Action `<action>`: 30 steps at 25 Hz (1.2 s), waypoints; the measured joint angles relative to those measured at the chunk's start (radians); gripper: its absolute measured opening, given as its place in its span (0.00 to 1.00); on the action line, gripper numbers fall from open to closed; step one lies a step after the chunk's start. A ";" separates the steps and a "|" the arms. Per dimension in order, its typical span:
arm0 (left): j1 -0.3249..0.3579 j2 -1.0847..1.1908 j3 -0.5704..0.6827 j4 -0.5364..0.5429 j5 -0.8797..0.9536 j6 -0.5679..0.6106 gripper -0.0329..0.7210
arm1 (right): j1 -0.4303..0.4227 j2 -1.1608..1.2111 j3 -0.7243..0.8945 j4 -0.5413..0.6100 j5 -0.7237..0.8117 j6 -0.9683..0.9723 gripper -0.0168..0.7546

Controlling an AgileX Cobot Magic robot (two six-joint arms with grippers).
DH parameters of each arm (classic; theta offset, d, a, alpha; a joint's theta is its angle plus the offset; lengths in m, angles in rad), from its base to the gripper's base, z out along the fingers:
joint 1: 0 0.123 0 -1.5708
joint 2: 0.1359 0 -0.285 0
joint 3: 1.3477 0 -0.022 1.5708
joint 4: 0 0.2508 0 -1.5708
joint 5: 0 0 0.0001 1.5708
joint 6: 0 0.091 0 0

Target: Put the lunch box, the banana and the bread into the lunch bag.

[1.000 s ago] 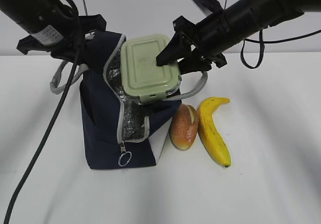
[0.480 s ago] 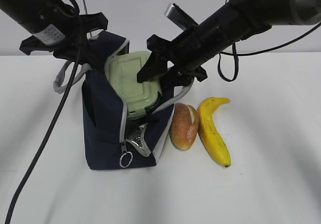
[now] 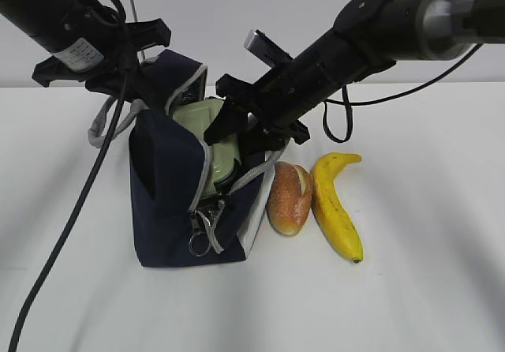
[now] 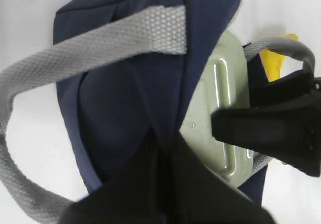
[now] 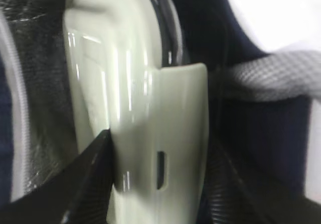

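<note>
— Where's the lunch box (image 3: 207,135)?

— On edge, half inside the lunch bag (image 3: 170,202), long axis pointing down, right gripper (image 3: 237,127) clamped on it.

— The left gripper (image 3: 154,91)?

— Pinched shut on the bag's rim. Bread (image 3: 289,198) and banana (image 3: 335,202) lie alongside.

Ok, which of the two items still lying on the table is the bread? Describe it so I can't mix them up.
Start from the navy lunch bag standing on the white table. Right against the bag's right side lies the bread, with the banana beside it, further from the bag. The bread is the shorter, oval, golden-brown roll with a pale split; the banana is long, curved and yellow.
</note>
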 joint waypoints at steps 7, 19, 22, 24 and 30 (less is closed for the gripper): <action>0.000 0.000 0.000 0.000 0.000 0.001 0.04 | 0.000 0.019 0.000 0.023 -0.006 0.000 0.54; 0.000 0.000 0.000 -0.002 -0.001 0.012 0.04 | -0.004 0.029 -0.013 0.074 0.006 -0.008 0.83; 0.000 0.000 0.000 -0.005 -0.001 0.016 0.04 | -0.015 0.031 -0.054 0.046 0.056 -0.012 0.84; 0.000 0.000 0.000 -0.005 -0.001 0.016 0.04 | -0.031 0.031 -0.101 0.026 0.100 -0.014 0.84; 0.000 0.000 0.000 -0.005 -0.001 0.016 0.04 | -0.104 0.031 -0.298 -0.017 0.262 -0.004 0.77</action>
